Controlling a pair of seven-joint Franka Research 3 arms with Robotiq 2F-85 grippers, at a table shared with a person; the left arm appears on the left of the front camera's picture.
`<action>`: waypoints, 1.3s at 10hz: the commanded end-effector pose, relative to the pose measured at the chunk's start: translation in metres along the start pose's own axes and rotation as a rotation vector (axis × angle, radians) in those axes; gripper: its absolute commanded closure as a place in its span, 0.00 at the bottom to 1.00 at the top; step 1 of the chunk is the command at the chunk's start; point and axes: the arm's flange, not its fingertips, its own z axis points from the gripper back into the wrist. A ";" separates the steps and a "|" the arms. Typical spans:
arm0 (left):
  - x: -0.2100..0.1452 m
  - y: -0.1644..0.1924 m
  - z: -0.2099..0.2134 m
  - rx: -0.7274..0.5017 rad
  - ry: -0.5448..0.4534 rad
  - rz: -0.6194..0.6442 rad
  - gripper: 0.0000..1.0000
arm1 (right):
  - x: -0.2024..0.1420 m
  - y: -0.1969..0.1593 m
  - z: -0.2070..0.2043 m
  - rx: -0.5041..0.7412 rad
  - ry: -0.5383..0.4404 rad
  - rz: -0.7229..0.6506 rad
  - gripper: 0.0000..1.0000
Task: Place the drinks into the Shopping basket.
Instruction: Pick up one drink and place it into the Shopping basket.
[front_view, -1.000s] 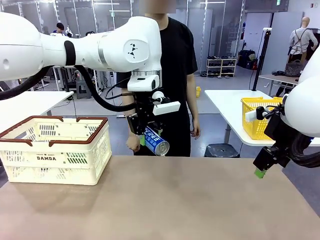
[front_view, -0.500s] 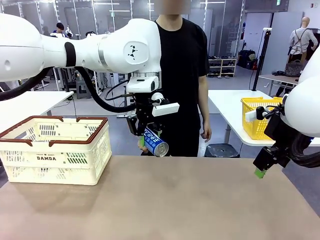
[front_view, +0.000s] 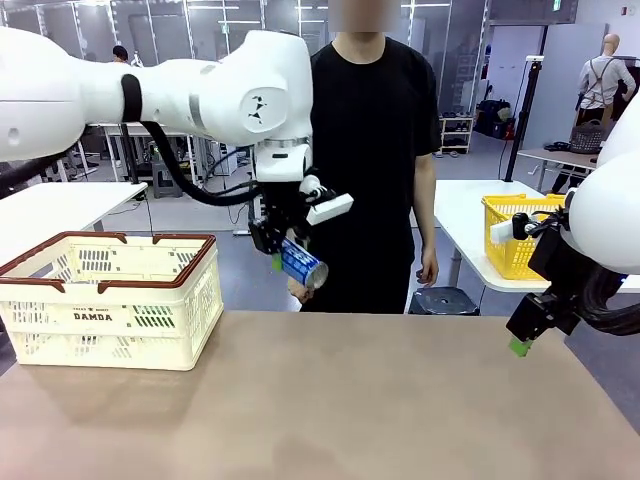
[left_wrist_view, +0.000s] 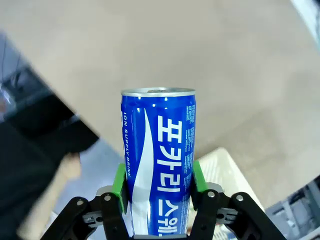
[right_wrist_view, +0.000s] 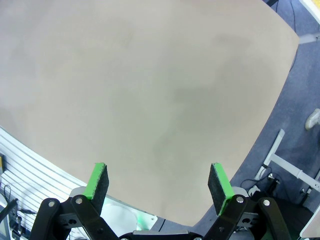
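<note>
At far left on the surface (front_view: 400, 400) stands the cream shopping basket (front_view: 110, 300), brown rim and handles, "DAMDA" on its near side; what lies inside cannot be told through the lattice.

Right of the basket, above the far edge of the surface, the left pincer (front_view: 288, 262) hangs in the air, closed partway on the blue can (front_view: 300, 265). Front view: can tilted, silver end pointing down and to the right, clear of the surface and outside the basket. Left wrist view: green pads (left_wrist_view: 119, 181) press both sides of the can's (left_wrist_view: 158, 165) lower body; white print runs along it. A person in a black shirt (front_view: 375, 150) stands just behind, across the surface.

At far right, the right pincer (front_view: 522, 343) hovers over the surface near its right edge, fingers spread wide, nothing between them. Right wrist view: both pads (right_wrist_view: 98, 181) well apart over bare surface (right_wrist_view: 150, 90).

Behind, on another table, a yellow basket (front_view: 515, 235); contents cannot be told.
</note>
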 end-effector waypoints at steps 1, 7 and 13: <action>-0.035 -0.024 0.011 0.029 0.127 0.213 0.43 | -0.002 -0.001 -0.001 0.009 -0.001 0.001 0.00; -0.213 -0.141 0.016 0.158 0.131 0.773 0.43 | -0.002 -0.001 -0.001 0.009 -0.001 0.001 0.00; -0.290 -0.160 -0.015 0.170 -0.006 0.784 0.43 | -0.002 -0.001 -0.001 0.009 -0.001 0.001 0.00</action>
